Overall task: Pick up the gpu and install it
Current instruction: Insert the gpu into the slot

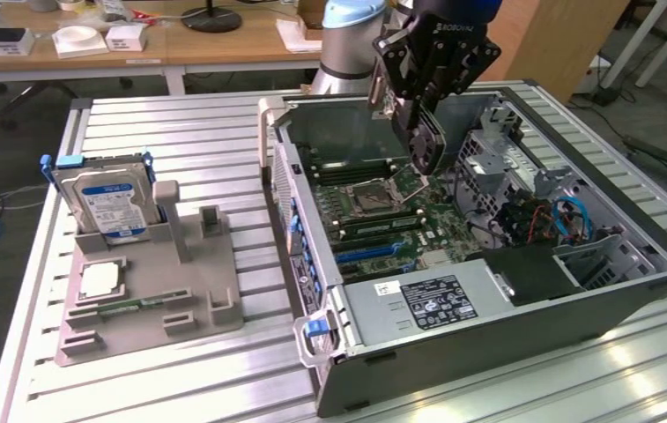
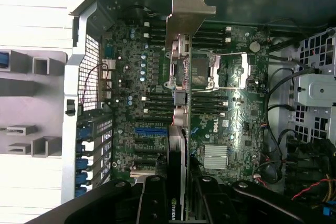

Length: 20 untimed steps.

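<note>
The black robot gripper (image 1: 410, 107) (image 2: 178, 205) hangs over the open black and grey metal computer case (image 1: 615, 300), which lies on its side across the middle of the slatted aluminium tabletop (image 1: 192, 132). Its fingers (image 2: 152, 200) are pinched on the gpu (image 1: 424, 145) (image 2: 188, 19), a thin flat card with a green board, a dark face and a long silver metal end bracket. The card hangs on edge, tilted, above the green motherboard (image 1: 427, 216) (image 2: 236, 119) and over the square silver processor socket (image 1: 381, 189), clear of the board. In the wrist view the card is edge-on, and the blue expansion slot (image 2: 152, 129) lies just beside its line.

A silver power supply box with a black label (image 1: 421, 304) fills the case's near corner. Toward the tabletop's edge on the exterior view's left sits a grey plastic fixture tray (image 1: 210, 304). A boxy silver hard drive with a blue label (image 1: 107, 207) stands upright in it, a square silver processor chip (image 1: 100, 279) lies flat, and a narrow green memory stick (image 1: 133, 306) lies beside that.
</note>
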Motion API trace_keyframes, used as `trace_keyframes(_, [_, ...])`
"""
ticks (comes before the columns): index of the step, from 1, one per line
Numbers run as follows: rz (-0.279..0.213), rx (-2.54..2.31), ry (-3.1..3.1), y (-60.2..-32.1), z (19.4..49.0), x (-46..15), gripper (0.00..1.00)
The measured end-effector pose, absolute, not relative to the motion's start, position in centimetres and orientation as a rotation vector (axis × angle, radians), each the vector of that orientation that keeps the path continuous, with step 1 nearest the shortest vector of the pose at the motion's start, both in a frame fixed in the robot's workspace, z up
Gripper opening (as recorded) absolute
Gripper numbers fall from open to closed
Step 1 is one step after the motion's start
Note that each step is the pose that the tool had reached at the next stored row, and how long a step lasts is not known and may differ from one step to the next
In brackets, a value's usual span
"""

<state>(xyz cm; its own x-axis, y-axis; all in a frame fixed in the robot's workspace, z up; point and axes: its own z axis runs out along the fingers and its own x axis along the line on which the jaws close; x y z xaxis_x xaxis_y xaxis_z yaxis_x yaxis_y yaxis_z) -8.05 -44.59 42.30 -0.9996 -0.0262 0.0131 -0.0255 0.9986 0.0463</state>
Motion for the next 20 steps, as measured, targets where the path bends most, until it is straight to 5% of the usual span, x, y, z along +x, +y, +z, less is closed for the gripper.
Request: trace_keyframes(20, [-0.07, 0.242, -3.115, -44.62, 42.31, -8.05, 0.26])
